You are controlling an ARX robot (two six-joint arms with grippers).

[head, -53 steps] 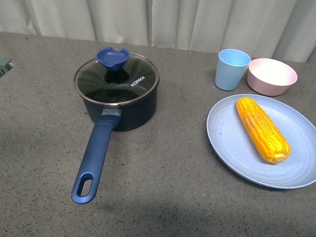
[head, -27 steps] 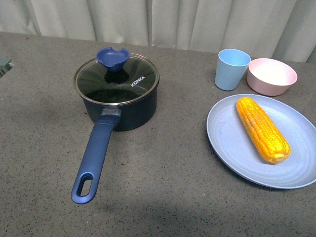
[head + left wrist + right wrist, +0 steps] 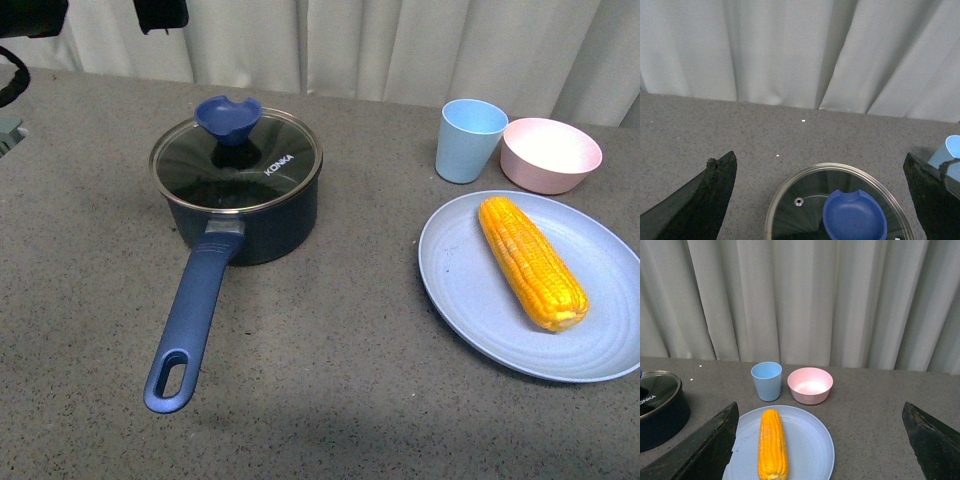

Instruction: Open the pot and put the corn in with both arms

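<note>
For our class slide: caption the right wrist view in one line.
Open right gripper facing corn on a blue plate, cup and pink bowl behind.

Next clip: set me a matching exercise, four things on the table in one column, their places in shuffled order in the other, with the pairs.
1 corn
2 glass lid
3 blue cup
4 pink bowl

A behind the plate, right of the blue cup
B seated on the pot
C lying on the plate
D upright, between pot and pink bowl

Pairs: 1-C, 2-B, 3-D, 4-A
</note>
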